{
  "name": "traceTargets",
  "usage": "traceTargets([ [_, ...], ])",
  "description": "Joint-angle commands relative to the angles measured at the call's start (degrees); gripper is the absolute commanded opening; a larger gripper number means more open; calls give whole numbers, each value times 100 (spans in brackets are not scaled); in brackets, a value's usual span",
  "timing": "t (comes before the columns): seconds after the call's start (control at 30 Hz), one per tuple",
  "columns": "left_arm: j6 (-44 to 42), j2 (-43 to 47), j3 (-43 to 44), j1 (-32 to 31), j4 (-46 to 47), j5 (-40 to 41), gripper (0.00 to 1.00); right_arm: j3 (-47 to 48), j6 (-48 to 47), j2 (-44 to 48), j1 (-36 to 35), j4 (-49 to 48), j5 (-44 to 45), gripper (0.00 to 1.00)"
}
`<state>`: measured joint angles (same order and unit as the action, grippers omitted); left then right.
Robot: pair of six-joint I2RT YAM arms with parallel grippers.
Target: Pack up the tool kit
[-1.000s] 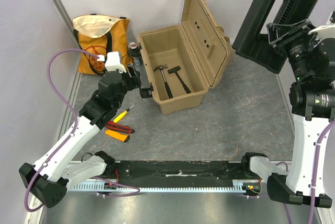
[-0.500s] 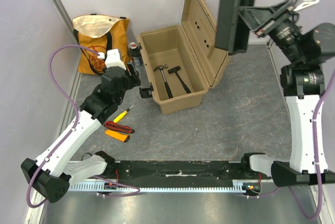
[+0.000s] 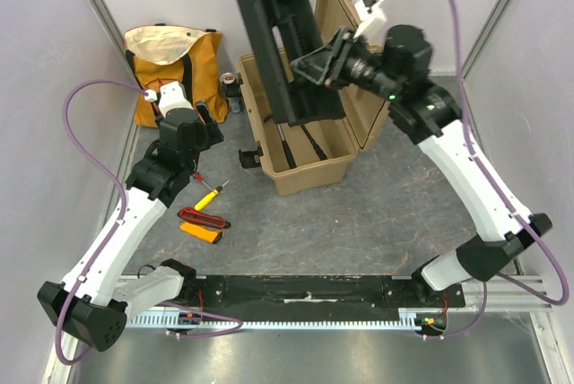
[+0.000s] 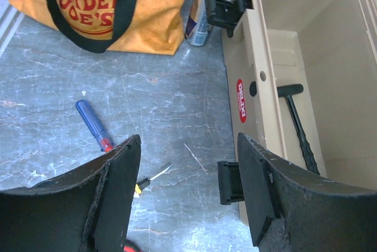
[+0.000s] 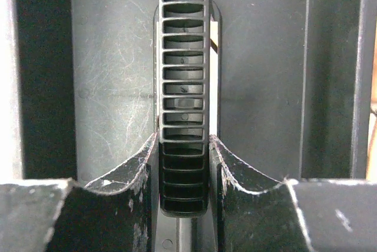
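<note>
The tan toolbox (image 3: 309,173) stands open with its lid (image 3: 345,39) upright. Two hammers (image 3: 289,149) lie inside it, partly hidden. My right gripper (image 3: 316,65) is shut on the ribbed handle (image 5: 184,75) of the black inner tray (image 3: 273,39) and holds it tilted on edge above the box. My left gripper (image 4: 188,140) hangs open and empty over the floor, just left of the toolbox wall (image 4: 253,87) and its front latch (image 4: 227,181). A yellow-handled screwdriver (image 3: 208,196), an orange-black meter (image 3: 202,225) and a red-blue screwdriver (image 4: 91,123) lie on the floor.
An orange-and-cream tote bag (image 3: 170,61) leans at the back left. A drink can (image 3: 231,88) stands between it and the toolbox, by the rear latch (image 4: 224,10). Walls close in on the left and at the back.
The right arm has swung the black tray from the far right across to above the open toolbox. The left gripper has drawn back a little to the left, away from the box's front latch.
</note>
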<state>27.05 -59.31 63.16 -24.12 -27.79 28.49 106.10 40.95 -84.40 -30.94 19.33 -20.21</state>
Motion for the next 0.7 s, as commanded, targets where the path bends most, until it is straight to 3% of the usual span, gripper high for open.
traceTargets([
  [0.0,143,183,83,223,10,34,72,279,-929,-295,-587,491,1578,0],
  [0.23,11,227,-67,408,108,-98,72,631,-1361,-1130,-1370,1635,3653,0],
  [0.67,55,183,-189,540,125,-344,72,270,-1888,-2009,-1450,1530,4771,0],
])
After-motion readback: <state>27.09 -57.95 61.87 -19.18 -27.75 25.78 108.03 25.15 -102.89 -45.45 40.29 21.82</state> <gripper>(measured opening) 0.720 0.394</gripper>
